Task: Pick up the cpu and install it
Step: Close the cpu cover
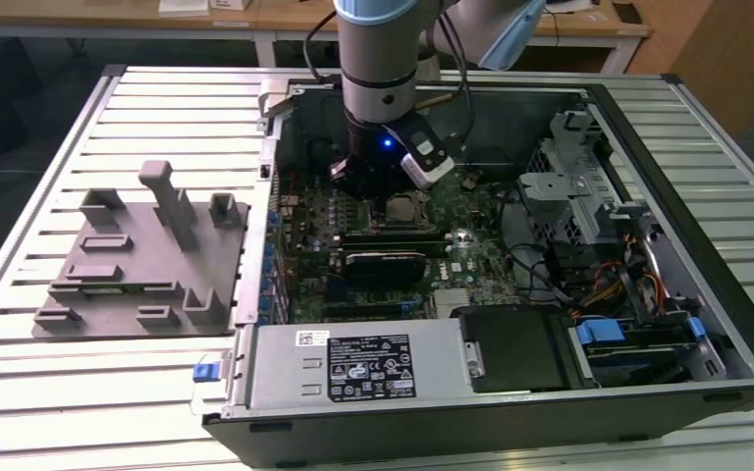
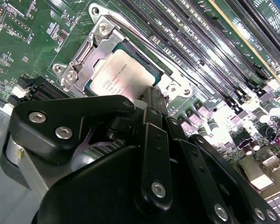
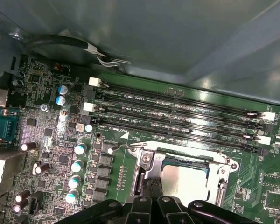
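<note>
The cpu lies flat in its socket on the motherboard, silvery top plate up, and a metal frame with screw heads at its corners sits around it. In the first wrist view the same plate shows pale and square inside that frame, with a thin wire lever running along one side. Right at the chip's edge are the jaws: the two black fingertips are pressed together with nothing between them, so closed and empty, and whether they touch the plate I can't tell. The black linkage behind them crowds the foreground in both wrist views. Just past the socket run the long dark memory slots, lined up side by side, and a row of small round capacitors stands off to the side of the frame. Pulling out to the exterior view, the arm comes straight down into the open computer case, a small blue light glowing at its wrist. The case lies on a slatted worktop, and on the exterior view's left, beside the case, rests a grey moulded tray.
</note>
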`<action>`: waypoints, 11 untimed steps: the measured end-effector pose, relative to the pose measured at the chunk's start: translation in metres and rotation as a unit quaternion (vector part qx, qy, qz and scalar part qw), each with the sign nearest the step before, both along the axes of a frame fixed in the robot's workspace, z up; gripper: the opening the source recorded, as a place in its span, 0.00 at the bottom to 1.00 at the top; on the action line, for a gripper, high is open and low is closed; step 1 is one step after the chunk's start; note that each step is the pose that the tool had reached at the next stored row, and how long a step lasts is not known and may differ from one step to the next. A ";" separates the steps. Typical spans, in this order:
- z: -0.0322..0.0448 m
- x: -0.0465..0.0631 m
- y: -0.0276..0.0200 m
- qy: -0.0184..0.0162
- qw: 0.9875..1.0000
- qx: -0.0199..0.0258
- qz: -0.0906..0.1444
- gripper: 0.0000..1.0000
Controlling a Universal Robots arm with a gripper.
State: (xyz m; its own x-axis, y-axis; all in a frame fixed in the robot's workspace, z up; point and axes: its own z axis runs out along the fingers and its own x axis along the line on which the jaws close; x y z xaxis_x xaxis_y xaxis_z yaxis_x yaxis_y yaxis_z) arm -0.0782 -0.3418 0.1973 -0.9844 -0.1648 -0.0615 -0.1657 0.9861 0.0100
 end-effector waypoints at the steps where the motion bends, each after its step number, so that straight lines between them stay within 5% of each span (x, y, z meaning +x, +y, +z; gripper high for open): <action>1: 0.0000 0.000 0.0000 0.000 1.000 0.000 0.000 0.11; 11: 0.0140 0.000 0.0000 0.000 1.000 0.000 0.000 0.11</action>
State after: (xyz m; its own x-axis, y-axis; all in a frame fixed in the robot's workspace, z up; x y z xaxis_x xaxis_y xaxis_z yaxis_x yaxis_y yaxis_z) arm -0.0781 -0.3418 0.2113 -0.9843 -0.1649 -0.0625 -0.1658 0.9861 0.0101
